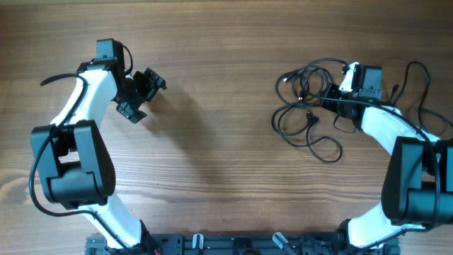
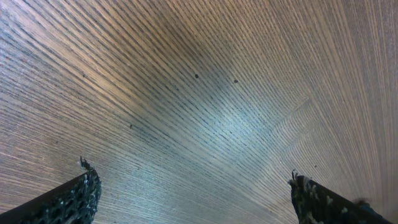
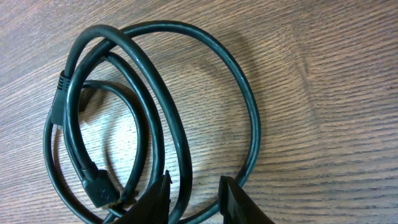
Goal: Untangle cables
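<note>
R gripper (image 3: 194, 186) is sitting part-open, jaws straddling one strand, not clamping it afaict. Black cables (image 3: 174, 25) are lying right under it, overlapping loops stretching fwd from it, plug (image 3: 96, 183) tucked inside. L gripper (image 2: 193, 186) is gaping wide over bare table (image 2: 217, 93), well apart from R gripper, so R arm's nearer.

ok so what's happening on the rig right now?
The right gripper is down in the tangle of black cables on the table, its jaws apart around a strand, not clamped. The left gripper hangs open over a bare patch, away from them. The loops lie crossed over each other.
</note>
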You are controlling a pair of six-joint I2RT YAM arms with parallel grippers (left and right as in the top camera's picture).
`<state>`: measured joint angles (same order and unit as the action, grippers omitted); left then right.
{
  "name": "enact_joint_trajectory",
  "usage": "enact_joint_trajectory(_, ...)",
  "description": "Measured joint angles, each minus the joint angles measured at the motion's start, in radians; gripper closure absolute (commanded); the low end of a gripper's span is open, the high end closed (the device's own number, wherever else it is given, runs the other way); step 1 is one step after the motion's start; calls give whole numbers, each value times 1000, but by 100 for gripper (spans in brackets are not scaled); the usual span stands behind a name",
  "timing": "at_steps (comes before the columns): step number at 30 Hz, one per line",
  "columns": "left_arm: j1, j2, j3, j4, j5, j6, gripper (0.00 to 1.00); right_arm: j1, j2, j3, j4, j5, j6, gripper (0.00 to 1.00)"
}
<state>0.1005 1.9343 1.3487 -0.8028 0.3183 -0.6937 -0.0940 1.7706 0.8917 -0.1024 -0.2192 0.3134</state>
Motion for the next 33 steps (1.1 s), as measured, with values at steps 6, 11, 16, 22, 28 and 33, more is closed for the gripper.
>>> enact_joint_trajectory(6,0,0,0,0,0,0,0,0,0,0,1,0,0,72)
enact_joint_trajectory(11,0,0,0,0,0,0,0,0,0,0,4,0,8,72)
enact_joint_trajectory(16,0,0,0,0,0,0,0,0,31,0,33,1,23,72)
enact_joint_trajectory(22,0,0,0,0,0,0,0,2,64,0,63,-1,34,95)
enact_joint_trajectory(28,0,0,0,0,0,0,10,2,66,0,67,-25,37,95)
enact_joint_trajectory(33,0,0,0,24,0,5,18,0,66,1,60,-186,37,95)
